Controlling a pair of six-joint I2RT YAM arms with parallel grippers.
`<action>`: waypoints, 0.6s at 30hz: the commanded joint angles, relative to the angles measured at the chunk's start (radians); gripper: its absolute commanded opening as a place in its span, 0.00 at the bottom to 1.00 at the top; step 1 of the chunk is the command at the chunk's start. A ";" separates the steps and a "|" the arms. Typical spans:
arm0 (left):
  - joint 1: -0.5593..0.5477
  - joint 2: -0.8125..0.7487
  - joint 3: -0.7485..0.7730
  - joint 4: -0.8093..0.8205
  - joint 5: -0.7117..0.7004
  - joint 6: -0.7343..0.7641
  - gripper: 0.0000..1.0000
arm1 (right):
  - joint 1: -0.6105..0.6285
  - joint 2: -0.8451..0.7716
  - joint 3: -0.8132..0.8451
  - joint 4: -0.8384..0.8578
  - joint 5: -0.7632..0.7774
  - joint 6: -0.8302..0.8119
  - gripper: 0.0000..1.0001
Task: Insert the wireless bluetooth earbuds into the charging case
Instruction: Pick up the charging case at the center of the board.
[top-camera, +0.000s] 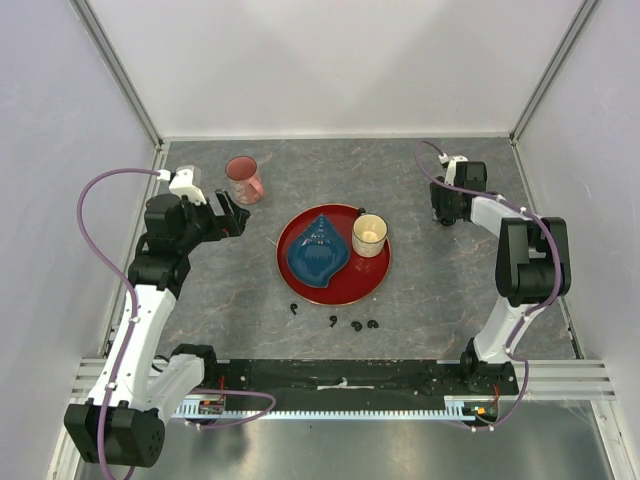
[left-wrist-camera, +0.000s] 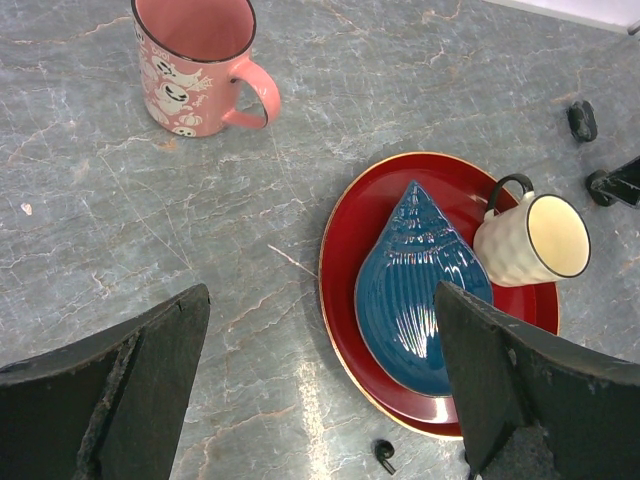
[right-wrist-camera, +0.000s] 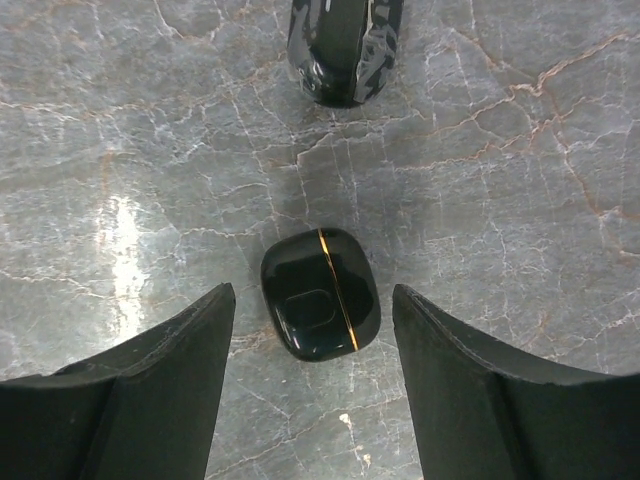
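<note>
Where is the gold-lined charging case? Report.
In the right wrist view, the charging case lies between the right gripper's open fingers, another black case beyond.

Bright, even light falls from above, so the shadow under the red plate (top-camera: 365, 281) is soft and short. In my right wrist view the table (right-wrist-camera: 110, 230) throws back a white patch of glare, and the glossy charging case (right-wrist-camera: 320, 293) mirrors the light. My fingers (right-wrist-camera: 130, 400) loom dark and a little soft close to the lens. The overhead view is sharp throughout.
</note>
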 joint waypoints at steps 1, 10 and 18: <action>0.008 -0.013 0.000 0.031 0.010 -0.026 0.99 | 0.002 0.040 0.042 -0.008 0.040 -0.019 0.71; 0.009 0.002 -0.001 0.037 0.021 -0.032 0.99 | 0.001 0.073 0.054 -0.028 0.066 -0.023 0.59; 0.008 -0.001 -0.001 0.038 0.022 -0.030 0.99 | 0.002 0.095 0.065 -0.052 0.098 -0.013 0.54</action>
